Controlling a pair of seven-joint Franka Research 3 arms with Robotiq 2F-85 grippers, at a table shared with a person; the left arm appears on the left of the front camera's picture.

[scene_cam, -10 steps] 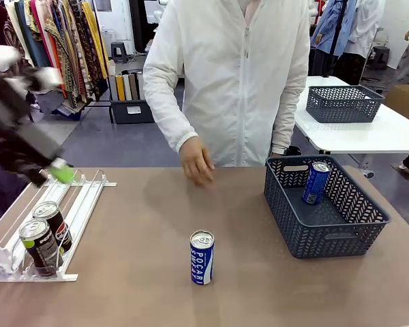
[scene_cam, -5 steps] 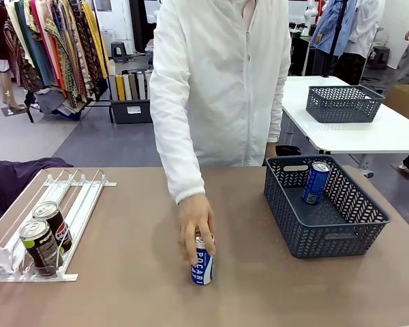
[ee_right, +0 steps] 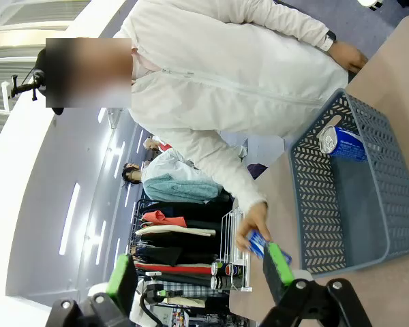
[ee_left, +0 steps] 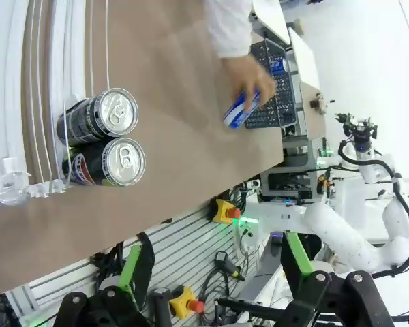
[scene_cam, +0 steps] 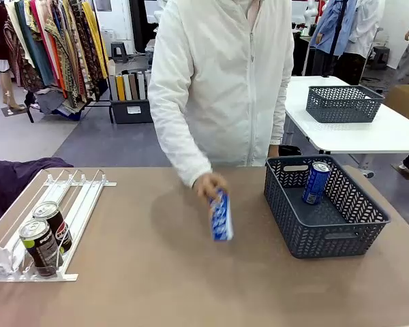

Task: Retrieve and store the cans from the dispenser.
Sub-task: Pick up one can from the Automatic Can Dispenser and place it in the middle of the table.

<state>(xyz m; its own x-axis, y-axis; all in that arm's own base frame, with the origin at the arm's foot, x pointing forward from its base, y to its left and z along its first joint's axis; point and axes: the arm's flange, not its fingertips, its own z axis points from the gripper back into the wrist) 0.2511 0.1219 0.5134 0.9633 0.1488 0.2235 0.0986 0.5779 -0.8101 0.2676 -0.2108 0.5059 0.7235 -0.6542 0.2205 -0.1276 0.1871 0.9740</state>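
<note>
The dispenser (scene_cam: 82, 197) lies at the table's left with two black cans (scene_cam: 54, 225) (scene_cam: 39, 246) at its low end. A person's hand (scene_cam: 210, 185) holds a blue can (scene_cam: 220, 214) tilted above the table's middle, left of the dark grey basket (scene_cam: 327, 228). Another blue can (scene_cam: 316, 182) leans inside the basket. In the left wrist view my left gripper (ee_left: 215, 272) is open, well above the black cans (ee_left: 99, 116) and the dispenser (ee_left: 27, 82). In the right wrist view my right gripper (ee_right: 201, 279) is open, away from the basket (ee_right: 313, 204) and the held can (ee_right: 258, 242).
A person in a white jacket (scene_cam: 225, 82) stands at the far edge. A dark purple cloth (scene_cam: 13, 177) lies past the table's left edge. Behind, a second table carries another grey basket (scene_cam: 344, 103).
My left arm has drawn out of the front view. The person's hand came down on the blue can standing mid-table, lifted it and carries it toward the basket.
</note>
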